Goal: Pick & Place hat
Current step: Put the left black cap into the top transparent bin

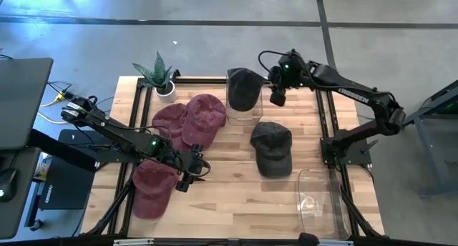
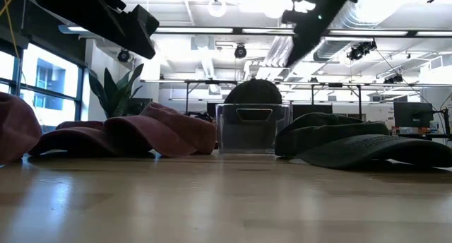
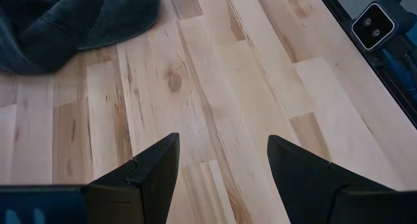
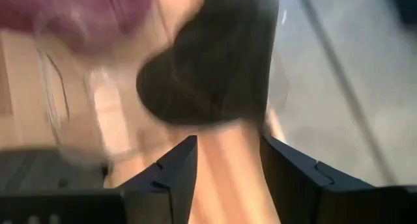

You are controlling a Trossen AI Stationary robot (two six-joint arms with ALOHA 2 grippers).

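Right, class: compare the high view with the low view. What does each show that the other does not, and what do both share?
Only the high view shows a second clear bin at the table's near right corner. Only the low view shows the room's ceiling lights and windows. Both show the two grippers, the potted plant, the dark cap in the bin and the dark cap on the table.

table point(image 1: 236, 196): pale matt wood | hats point(image 1: 272, 147): soft cloth | bin point(image 1: 243, 110): clear glossy plastic
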